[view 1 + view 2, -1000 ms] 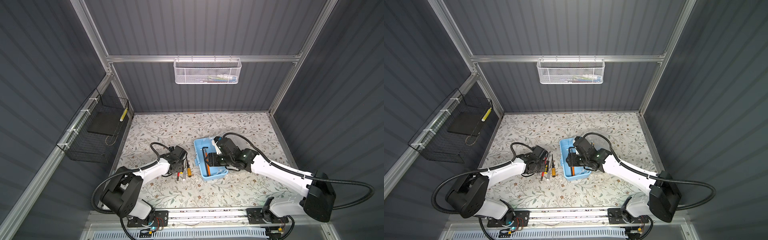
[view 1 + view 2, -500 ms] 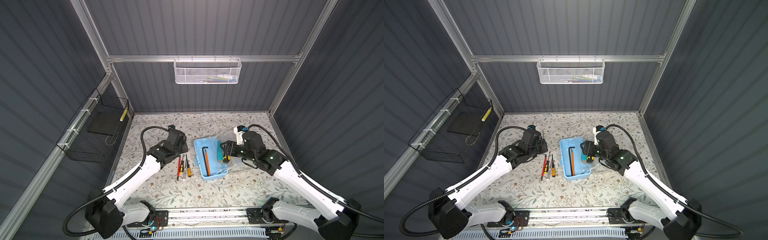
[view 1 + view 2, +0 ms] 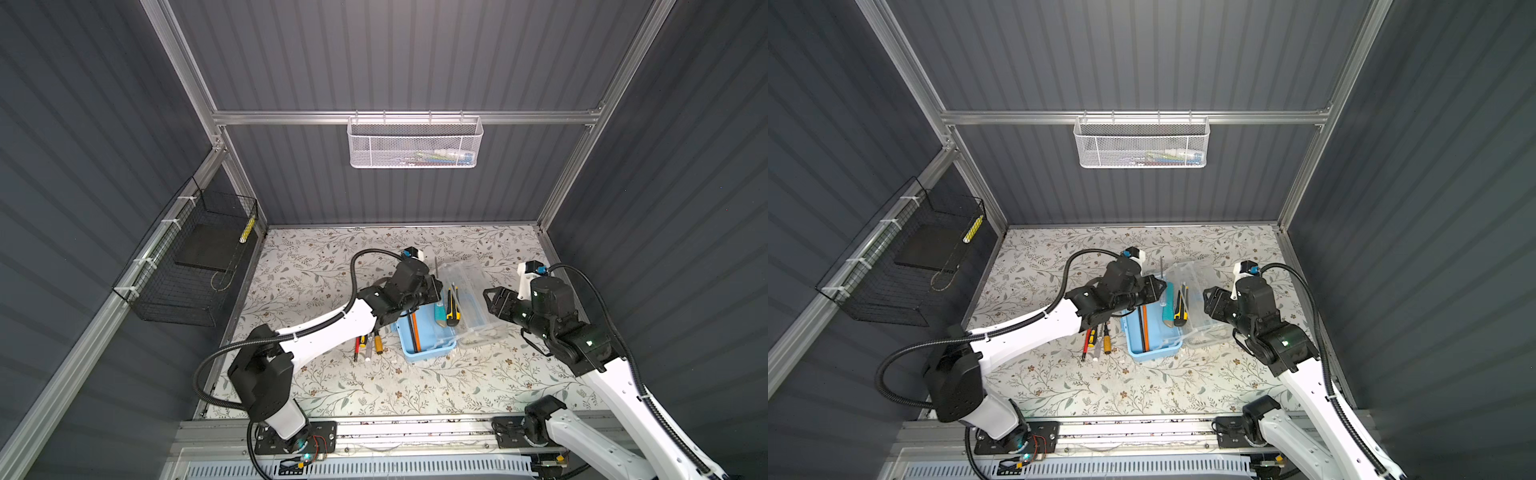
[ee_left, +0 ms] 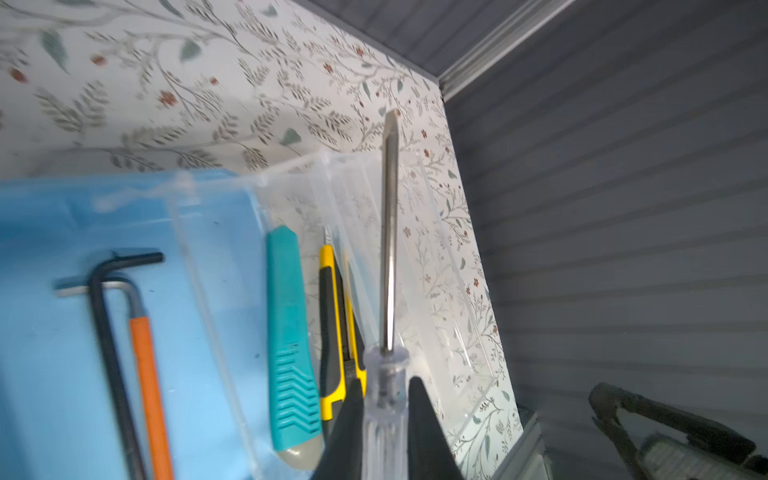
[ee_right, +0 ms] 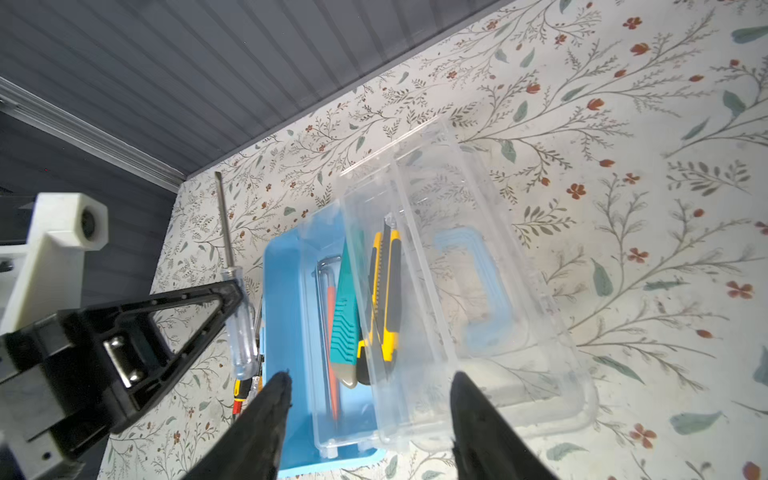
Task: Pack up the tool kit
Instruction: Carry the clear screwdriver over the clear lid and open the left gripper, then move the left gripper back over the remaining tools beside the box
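Observation:
The light-blue box (image 3: 430,347) lies on the floral table with its clear lid (image 3: 471,286) swung open to the right. Hex keys (image 4: 108,316) lie inside it. A teal tool (image 3: 439,309) and a yellow-black utility knife (image 3: 452,309) rest side by side along the hinge side. My left gripper (image 4: 384,415) is shut on the clear handle of a screwdriver (image 4: 389,232), held above the box's far end with the shaft pointing to the back wall. My right gripper (image 3: 494,301) hangs open and empty, right of the lid. Several small screwdrivers (image 3: 368,343) lie left of the box.
A white mesh basket (image 3: 415,143) hangs on the back wall. A black wire basket (image 3: 187,266) hangs on the left wall. Grey walls close in the table on three sides. The lid's blue handle (image 5: 478,282) shows through the clear plastic.
My left gripper has gone from the loose screwdrivers to above the box's far end, now with the clear-handled screwdriver in it. My right gripper has drawn back from the box to the right.

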Available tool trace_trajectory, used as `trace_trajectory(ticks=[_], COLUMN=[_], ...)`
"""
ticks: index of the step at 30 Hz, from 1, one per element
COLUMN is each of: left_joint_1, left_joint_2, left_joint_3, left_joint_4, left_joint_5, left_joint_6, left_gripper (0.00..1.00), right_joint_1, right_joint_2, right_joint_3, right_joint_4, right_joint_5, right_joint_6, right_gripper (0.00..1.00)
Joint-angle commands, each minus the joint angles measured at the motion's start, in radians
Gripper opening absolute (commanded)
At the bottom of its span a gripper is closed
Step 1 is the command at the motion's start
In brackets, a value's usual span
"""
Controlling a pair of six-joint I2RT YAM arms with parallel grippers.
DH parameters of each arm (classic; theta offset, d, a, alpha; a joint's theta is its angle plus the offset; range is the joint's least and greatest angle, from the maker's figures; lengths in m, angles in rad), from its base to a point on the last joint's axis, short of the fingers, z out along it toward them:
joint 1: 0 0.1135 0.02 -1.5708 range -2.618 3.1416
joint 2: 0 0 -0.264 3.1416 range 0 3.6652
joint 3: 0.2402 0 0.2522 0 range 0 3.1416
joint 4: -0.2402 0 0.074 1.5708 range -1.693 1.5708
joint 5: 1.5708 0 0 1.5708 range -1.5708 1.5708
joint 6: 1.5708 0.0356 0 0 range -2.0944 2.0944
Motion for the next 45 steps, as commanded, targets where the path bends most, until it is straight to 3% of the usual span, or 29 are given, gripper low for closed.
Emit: trace_trajectory(ticks=[1,11,27,31,34,40,45], left_joint_1=[-0.022,-0.065,-0.08,-0.081,-0.082,-0.08,-0.08], left_joint_2=[0.063,0.171,0.254,0.244,0.243,0.223,0.144], left_joint_3=[0.048,0.035,0.064,0.055,0.053,0.049,0.074], left_joint_4=[0.123,0.276,0.28,0.266,0.262,0.243,0.149], left_joint_5=[0.07,0.107,0.093,0.072,0.068,0.052,-0.029], left_joint_6=[-0.089,-0.187,-0.24,-0.239,-0.238,-0.215,-0.062], left_gripper=[0.0,0.0,0.0,0.33,0.48,0.51,0.59], right_joint_1=[-0.015,-0.035,-0.042,-0.042,-0.044,-0.044,-0.045], right_joint_2=[-0.034,-0.086,-0.136,-0.139,-0.139,-0.136,-0.132], right_joint_3=[-0.025,-0.069,-0.094,-0.099,-0.102,-0.09,-0.08], right_joint_4=[-0.03,-0.031,-0.05,-0.049,-0.044,-0.049,-0.042], right_joint_5=[-0.015,-0.061,-0.073,-0.074,-0.074,-0.073,-0.082], right_joint_6=[-0.015,-0.024,-0.039,-0.038,-0.034,-0.033,-0.033], right_gripper=[0.62,0.62,0.62,0.64,0.66,0.66,0.66])
